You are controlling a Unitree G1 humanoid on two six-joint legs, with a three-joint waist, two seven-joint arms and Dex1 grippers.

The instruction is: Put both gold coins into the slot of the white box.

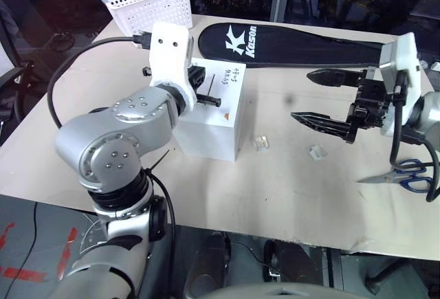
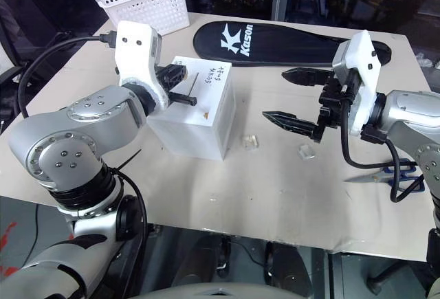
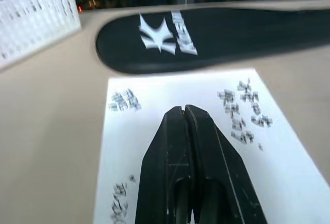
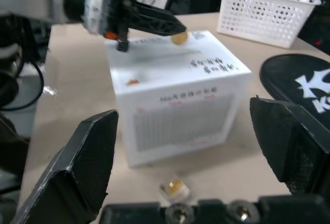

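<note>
Gold coins — two: one (image 4: 179, 38) pinched in left fingers (image 4: 164, 26) over white box (image 4: 175, 92), one (image 4: 175, 186) in clear case; right fingers (image 1: 323, 97) spread.

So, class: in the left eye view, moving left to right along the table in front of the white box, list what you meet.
White box → first small clear case → second small clear case → scissors at the right edge.

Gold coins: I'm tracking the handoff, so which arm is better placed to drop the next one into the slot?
Left. Its fingers are shut on a gold coin over the white box. The right gripper hangs open and empty beside the box.
</note>
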